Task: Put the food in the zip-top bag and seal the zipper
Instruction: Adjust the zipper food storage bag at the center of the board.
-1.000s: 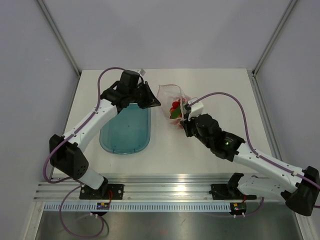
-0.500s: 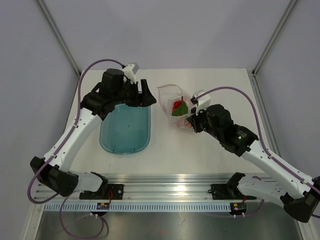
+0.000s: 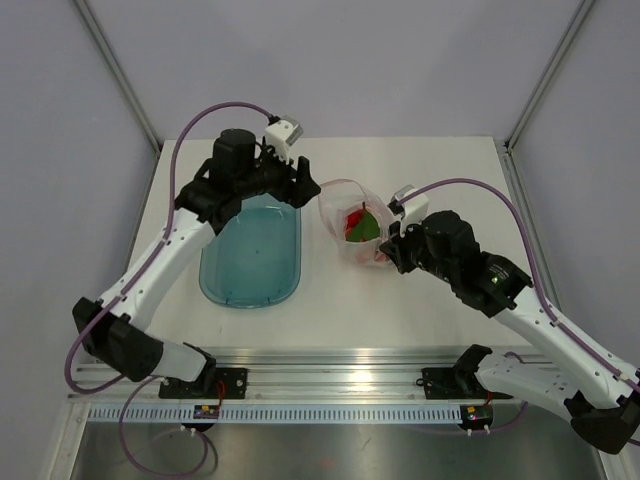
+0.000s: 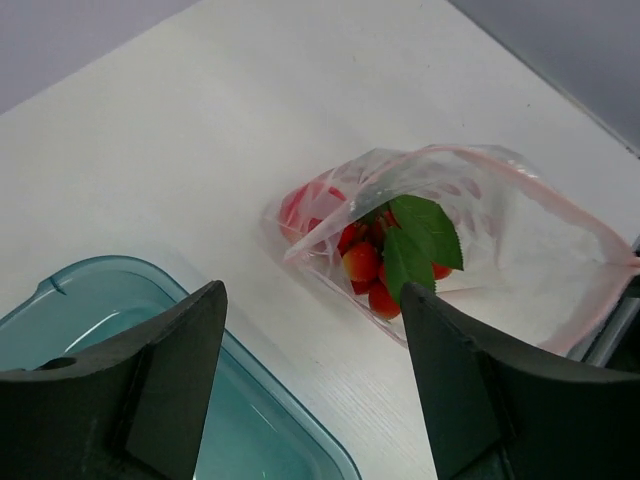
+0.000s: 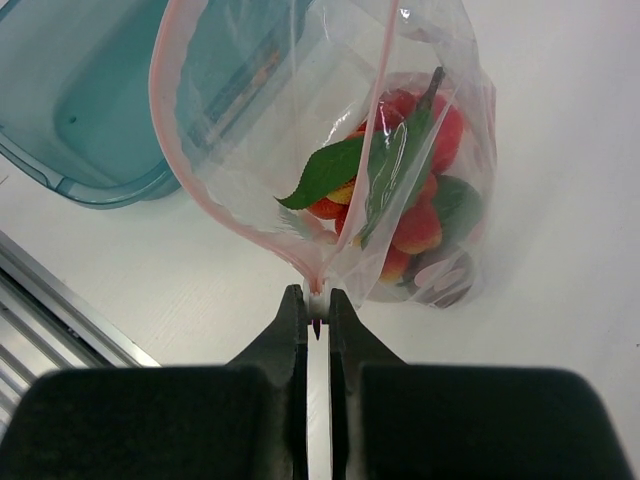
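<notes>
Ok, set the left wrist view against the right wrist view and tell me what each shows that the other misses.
Only the left wrist view: the left gripper, its dark fingers spread wide with nothing between them.
Only the right wrist view: the right gripper pinched shut on one end of the pinkish-red zipper strip, and a metal rail at the lower left.
Both: the clear crinkly zip-top bag, mouth gaping open, holding the small red and orange toy fruits with green leaves; the teal translucent oval tray; the white table.
</notes>
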Controlling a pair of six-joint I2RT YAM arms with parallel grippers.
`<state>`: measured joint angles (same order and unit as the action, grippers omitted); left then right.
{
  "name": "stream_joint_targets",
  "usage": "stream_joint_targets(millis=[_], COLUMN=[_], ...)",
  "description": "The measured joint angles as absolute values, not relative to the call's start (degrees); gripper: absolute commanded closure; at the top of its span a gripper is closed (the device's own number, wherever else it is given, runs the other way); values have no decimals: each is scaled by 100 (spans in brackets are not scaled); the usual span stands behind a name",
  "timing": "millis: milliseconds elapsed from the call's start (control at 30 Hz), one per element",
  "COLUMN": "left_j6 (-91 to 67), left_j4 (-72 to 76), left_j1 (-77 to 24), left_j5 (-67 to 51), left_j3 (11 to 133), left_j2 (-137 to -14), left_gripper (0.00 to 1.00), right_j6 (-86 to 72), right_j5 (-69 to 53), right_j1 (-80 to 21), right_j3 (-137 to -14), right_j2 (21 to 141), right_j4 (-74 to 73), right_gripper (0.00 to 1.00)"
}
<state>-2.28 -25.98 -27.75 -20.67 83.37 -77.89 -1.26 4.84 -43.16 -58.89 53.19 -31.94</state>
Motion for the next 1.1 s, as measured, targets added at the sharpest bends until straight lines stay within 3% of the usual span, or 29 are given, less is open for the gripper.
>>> stream_joint_targets(millis=[300, 400, 433, 500, 567, 767, 933, 1100], left_j6=[-93, -152, -169, -246, -272, -475, -915, -1282], left_j4=[-2731, -2687, -2661, -2624, -2637, -2757, -2751, -2652], left_j1=[-2775, -2775, -2775, -2775, -2775, -2773, -2764, -2762], left_j5=[-2034, -2053, -2075, -2123, -2171, -2158, -2047, -2021], left_j3=[8399, 8438, 8444, 8475, 8569, 8888, 9087, 9017], left_j2=[-8790, -8879, -8892, -8912, -8960, -9061, -9021, -8764], left_gripper=[34, 49, 71, 90, 100, 100, 100, 100], right_j6=[-132, -128, -128, -126, -121, 152, 666, 884], right_j5=[486, 486, 486, 482, 447, 377, 342, 322], right_j1=[-4305, -4278, -4254, -4160, -3977, -3404, -3015, -2842], right_j3=[-5889, -5889, -5889, -5889, -5892, -6165, -7478, -7920], right_j2=[5321, 5360, 5387, 5459, 5546, 6134, 7061, 7094], right_j4=[-3286, -3286, -3284, -3280, -3260, -3070, -3096, -2893], right_gripper=[100, 100, 100, 100, 100, 100, 100, 100])
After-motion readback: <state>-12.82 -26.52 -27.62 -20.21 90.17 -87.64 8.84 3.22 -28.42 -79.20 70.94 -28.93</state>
